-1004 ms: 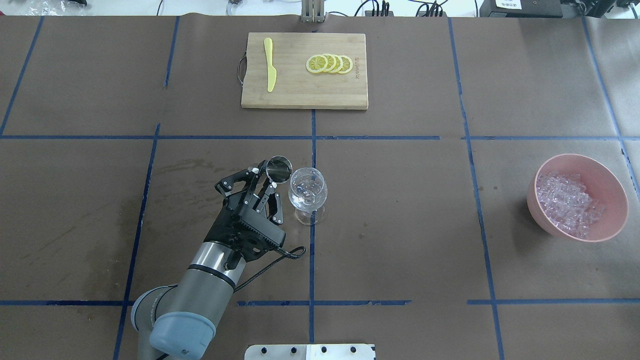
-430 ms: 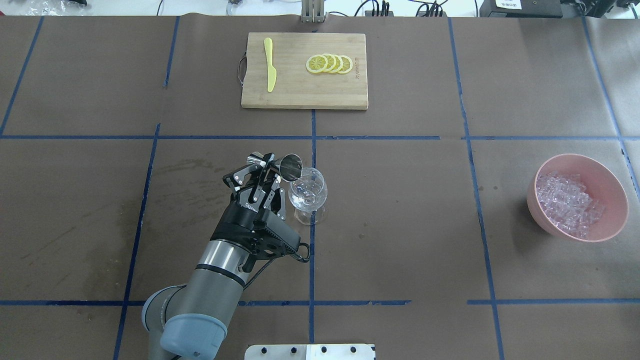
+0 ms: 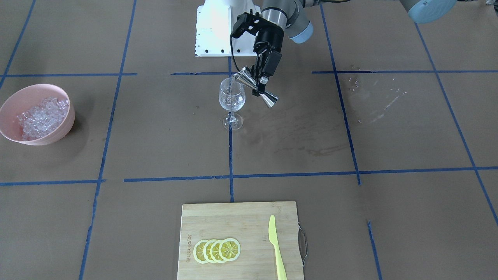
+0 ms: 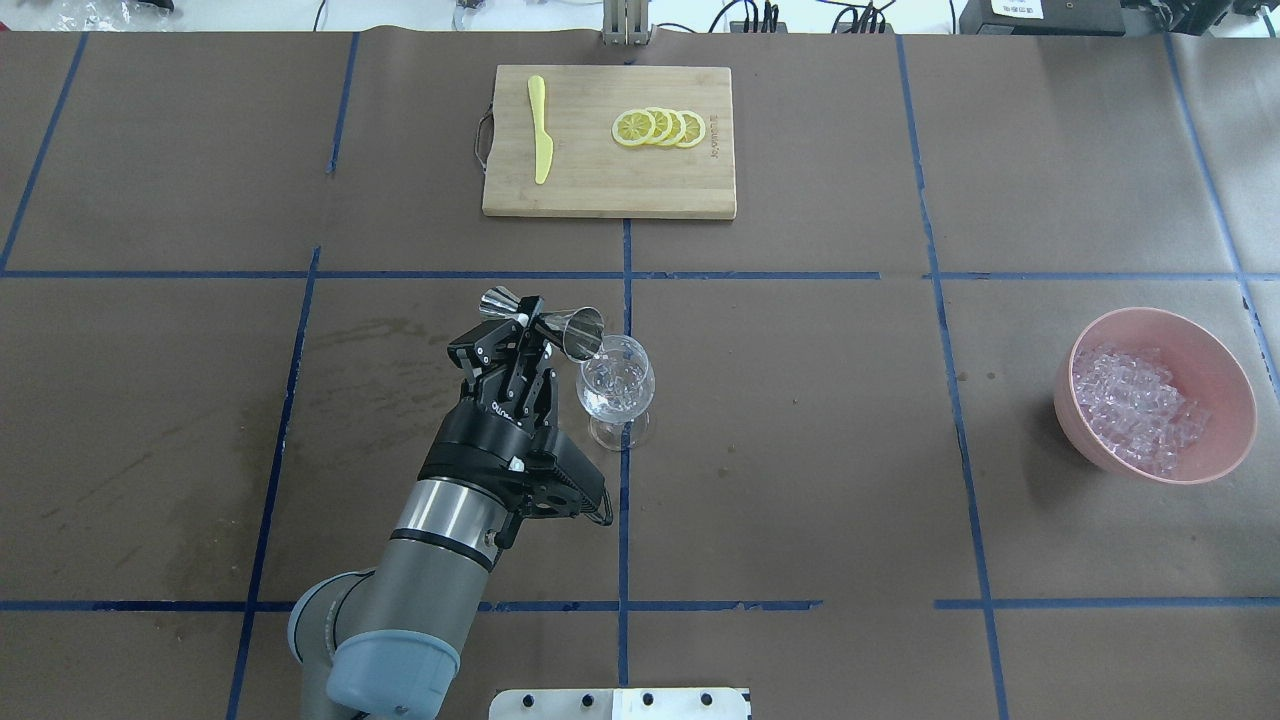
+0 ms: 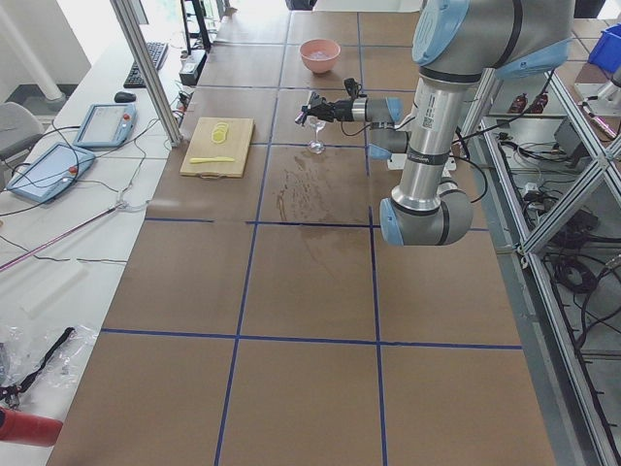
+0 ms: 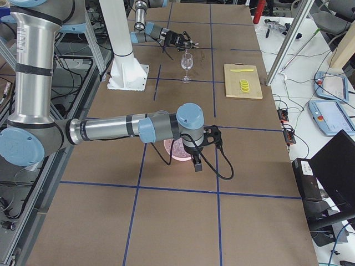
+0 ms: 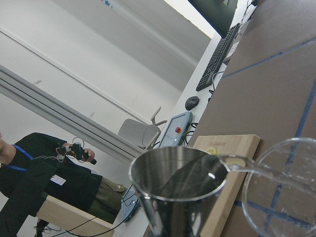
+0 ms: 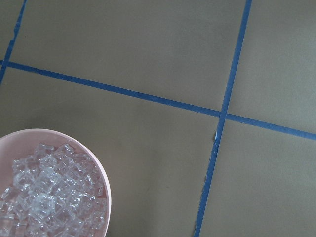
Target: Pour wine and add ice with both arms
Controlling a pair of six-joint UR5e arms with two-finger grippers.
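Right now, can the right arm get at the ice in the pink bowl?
Probably yes. The right gripper hangs close by the pink bowl, the ice lies uncovered in it, and nothing stands between them.

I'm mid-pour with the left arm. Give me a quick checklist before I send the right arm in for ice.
1. Left tool gripping the jigger: ok, shut on its waist.
2. Jigger lip over the wine glass rim: ok.
3. Pour finished: not ok, a stream is running into the glass.
4. Wine glass upright on the table: ok.
5. Ice ready in the pink bowl: ok.
6. Right tool open for the ice: cannot tell.
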